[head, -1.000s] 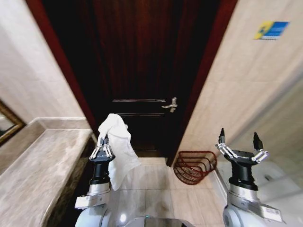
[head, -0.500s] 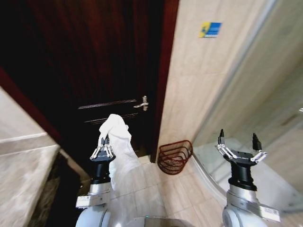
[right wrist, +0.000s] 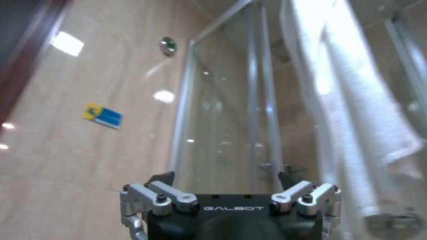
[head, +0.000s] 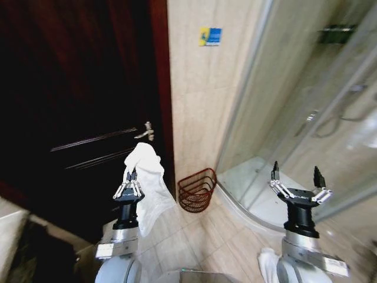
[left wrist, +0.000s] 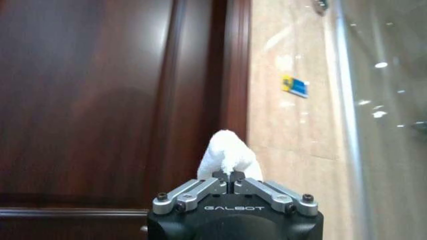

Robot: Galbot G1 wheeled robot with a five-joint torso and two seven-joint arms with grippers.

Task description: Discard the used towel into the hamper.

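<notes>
My left gripper (head: 128, 181) is held upright at the lower left, shut on the white used towel (head: 148, 186), which bunches above the fingers and drapes down to the right of the arm. The left wrist view shows that gripper (left wrist: 230, 178) with a tuft of the towel (left wrist: 228, 152) sticking out of the closed fingertips. The hamper (head: 196, 190), a dark red openwork basket, stands on the floor against the tiled wall, ahead and to the right of the towel. My right gripper (head: 296, 178) stands open and empty at the lower right; the right wrist view shows it (right wrist: 227, 181) with its fingers spread.
A dark wooden door (head: 76, 106) with a metal handle (head: 144, 131) fills the left. A beige tiled wall with a blue and yellow sign (head: 210, 36) stands behind the hamper. A glass shower enclosure (head: 300, 112) takes up the right. White cloth (head: 268, 263) lies on the floor beside my right arm.
The whole picture has slid left, so the camera has turned to the right. The hamper now lies nearer the middle and the shower has come into view. Both grippers keep their poses.
</notes>
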